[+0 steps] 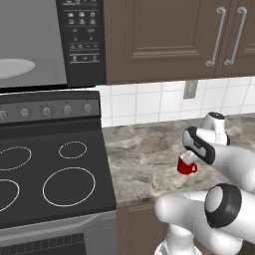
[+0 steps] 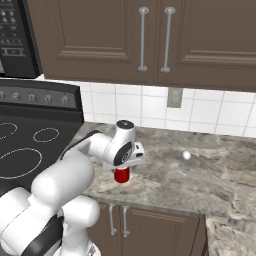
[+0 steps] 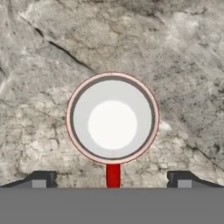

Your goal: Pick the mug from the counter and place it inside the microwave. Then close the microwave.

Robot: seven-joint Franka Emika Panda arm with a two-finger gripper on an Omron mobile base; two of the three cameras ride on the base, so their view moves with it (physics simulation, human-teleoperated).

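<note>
Centre of the hand view: the mug (image 3: 112,118) seen straight down, white inside, red handle pointing at the bottom edge between my two fingertips (image 3: 41,179). My gripper (image 3: 112,180) is spread wide and holds nothing. It hangs above the mug, which stands upright on the counter (image 3: 175,57).

To grasp well, I'd come straight down, keep the rim centred, and make sure the jaws straddle the handle; how much height is left I can't quite tell.

Left base view, lower right: mug (image 1: 187,164) tucked under my hand. Stove (image 1: 45,174) at left, microwave (image 1: 79,40) upper left, open, turntable (image 1: 12,67) showing. Right base view, right of centre: a small white ball (image 2: 186,155) well apart from the mug (image 2: 121,175).
</note>
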